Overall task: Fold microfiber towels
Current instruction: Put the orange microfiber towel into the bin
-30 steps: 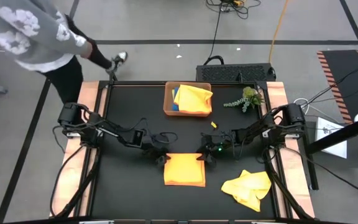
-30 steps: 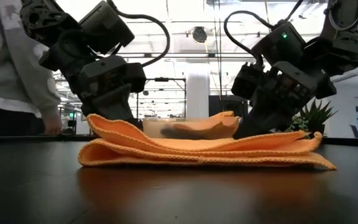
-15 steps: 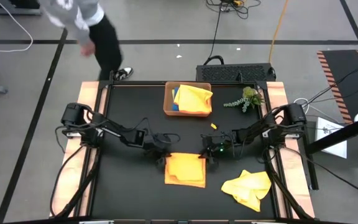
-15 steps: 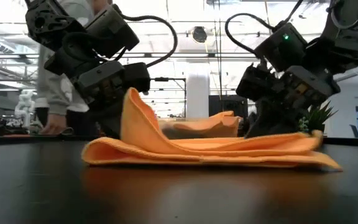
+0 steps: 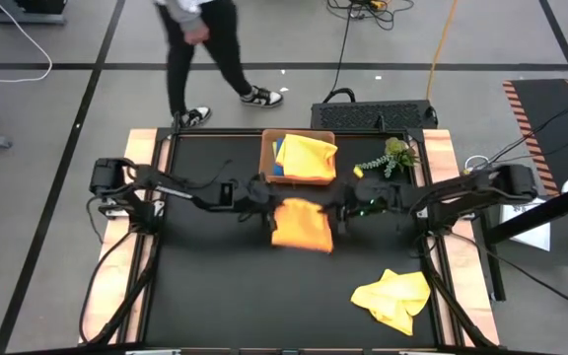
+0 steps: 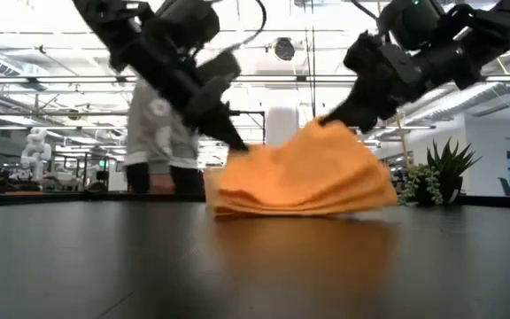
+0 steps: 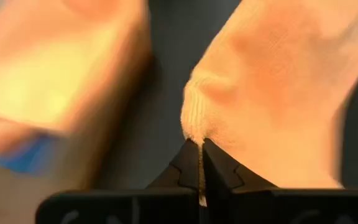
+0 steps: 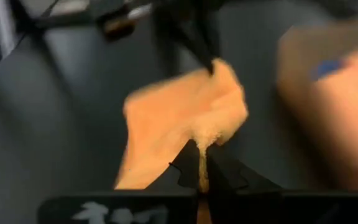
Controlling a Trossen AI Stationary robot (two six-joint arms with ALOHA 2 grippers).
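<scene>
An orange microfiber towel (image 5: 302, 225) sits bunched at the table's middle, just in front of the brown tray (image 5: 267, 168). My left gripper (image 5: 267, 209) is shut on its left top corner. My right gripper (image 5: 335, 215) is shut on its right top corner. In the low view the towel (image 6: 299, 182) hangs from both grippers in a sagging heap. Another yellow towel (image 5: 309, 156) lies in the tray over something blue. A crumpled yellow towel (image 5: 392, 299) lies on the table at the near right. My left gripper pinches a folded corner of the orange towel (image 7: 194, 134) between its two fingers, which slant down from the table's left (image 6: 237, 144). The corner is lifted; the towel's lower part (image 6: 237, 209) looks to be on the table. My right gripper pinches the opposite corner (image 8: 205, 138) between its two fingers, slanting down from the table's right (image 6: 326, 120). That corner is held higher, and the cloth hangs slack below it.
A green plant sprig (image 5: 388, 158) lies at the far right of the table. A person (image 5: 205, 44) walks on the floor beyond the far edge. Bare black tabletop (image 5: 215, 296) lies to the near left.
Both grippers have shut on the far corners of the flat folded orange towel. They have risen and gone toward the far edge and the tray. The towel has come up off the table at those corners, bunched together and been drawn toward the tray.
</scene>
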